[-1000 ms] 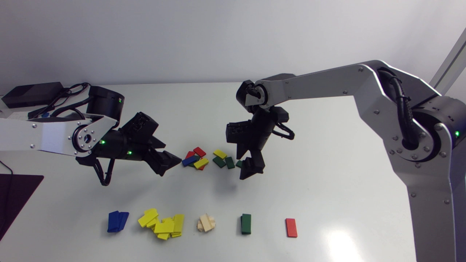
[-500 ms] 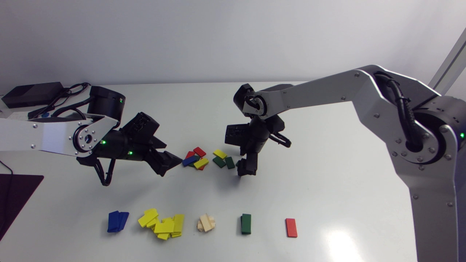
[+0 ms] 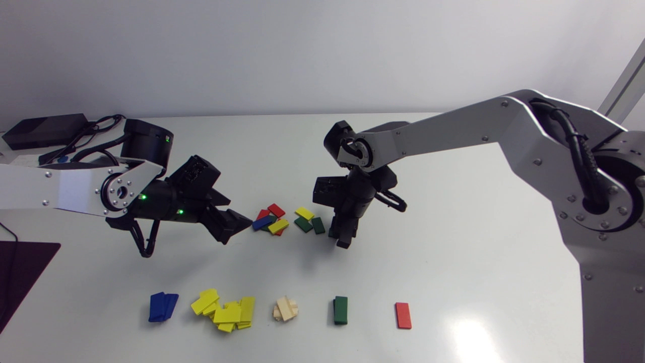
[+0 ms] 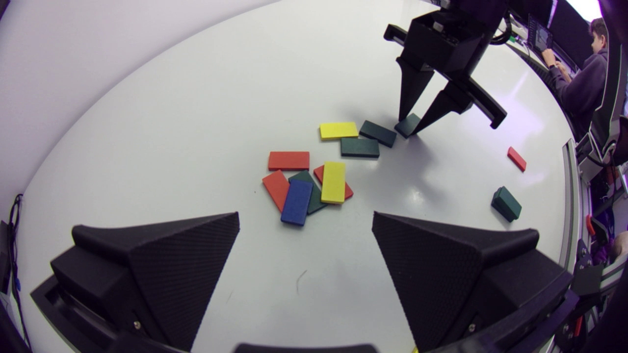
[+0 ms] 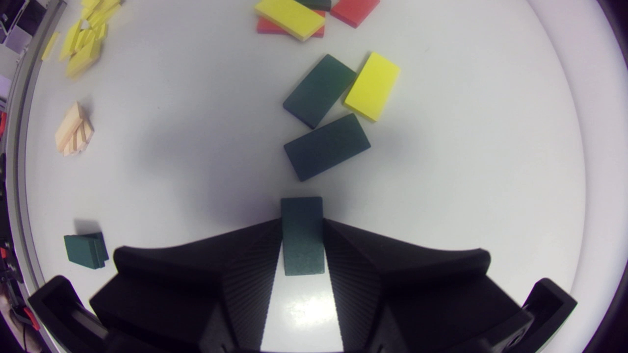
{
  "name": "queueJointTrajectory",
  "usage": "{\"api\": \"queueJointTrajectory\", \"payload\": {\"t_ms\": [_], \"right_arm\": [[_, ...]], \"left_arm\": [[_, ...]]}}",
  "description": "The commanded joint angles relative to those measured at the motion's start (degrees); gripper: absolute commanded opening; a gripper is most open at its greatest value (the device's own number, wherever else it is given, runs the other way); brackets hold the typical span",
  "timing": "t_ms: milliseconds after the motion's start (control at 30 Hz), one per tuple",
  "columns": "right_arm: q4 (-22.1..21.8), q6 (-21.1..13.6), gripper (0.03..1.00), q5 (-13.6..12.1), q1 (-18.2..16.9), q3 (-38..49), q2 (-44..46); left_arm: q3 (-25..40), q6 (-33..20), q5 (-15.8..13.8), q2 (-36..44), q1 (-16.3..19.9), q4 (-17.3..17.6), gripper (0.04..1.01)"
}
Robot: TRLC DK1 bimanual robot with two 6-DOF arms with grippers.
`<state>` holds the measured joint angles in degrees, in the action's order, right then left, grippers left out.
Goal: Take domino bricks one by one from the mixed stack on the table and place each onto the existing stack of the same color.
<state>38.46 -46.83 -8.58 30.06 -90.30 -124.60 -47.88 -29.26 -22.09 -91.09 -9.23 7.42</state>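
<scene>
Pinching a dark green domino brick (image 5: 302, 211) by its long sides, the right gripper (image 5: 302, 230) is closing narrowly, one finger flat against each side. The brick is sitting low at the right end of the mixed pile (image 4: 314, 181); cannot tell if it is touching the table (image 3: 453, 252).

The left gripper (image 4: 304, 274) is hanging spread wide and holding nothing, with the pile ahead of its fingers.

Pile count, apart from the pinched brick:
- red bricks (image 4: 288, 160): three, one showing partly under a yellow
- yellow bricks (image 4: 333, 182): two
- blue brick (image 4: 297, 202): one
- loose green bricks (image 4: 360, 147): three, one lying half buried

Sorted row along the near side, five groups, all well apart:
- blue stack (image 3: 163, 306)
- yellow heap (image 3: 224, 310), sprawling, number unclear
- wood-coloured stack (image 3: 285, 308), fanning out
- green stack (image 3: 340, 310)
- lone red brick (image 3: 403, 315)

A wide bare strip is lying between pile and row. More bare surface is opening to the right of the red brick. A black box (image 3: 43, 130) is sitting at the far left corner.
</scene>
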Motion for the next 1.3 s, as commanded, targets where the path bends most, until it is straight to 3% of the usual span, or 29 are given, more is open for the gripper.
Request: {"api": "queueJointTrajectory", "payload": {"t_ms": [0,133,467,600,767,1100,1167,1267], "right_arm": [[-0.5,2.4,0.079,1.3,0.3,2.7,0.8],[-2.4,4.6,0.064,1.2,0.0,4.2,5.5],[-0.6,6.5,0.064,-0.3,0.4,12.4,20.1],[-0.2,15.6,0.064,0.4,1.7,15.5,22.7],[-3.1,24.1,0.067,5.6,4.3,21.0,25.5],[-6.4,33.7,0.067,10.5,10.9,29.0,28.9],[-6.6,35.1,0.067,11.1,10.7,29.2,28.5],[-7.2,36.2,0.07,11.0,7.1,28.1,24.8]], "left_arm": [[1.5,0.3,-0.4,1.1,-0.3,-0.4,0.964],[1.6,0.3,-0.4,2.0,-0.3,-0.4,0.964],[3.4,0.9,-0.4,4.9,-1.9,-0.2,0.964],[3.8,2.2,-0.3,5.6,-3.6,-0.2,0.962],[4.6,4.1,0.5,6.9,-4.9,-0.1,0.962],[8.2,5.5,2.4,10.5,-8.2,-0.1,0.962],[8.7,5.7,2.7,11.2,-8.4,-0.1,0.962],[9.4,6.0,2.9,12.1,-8.9,-0.1,0.962]]}}
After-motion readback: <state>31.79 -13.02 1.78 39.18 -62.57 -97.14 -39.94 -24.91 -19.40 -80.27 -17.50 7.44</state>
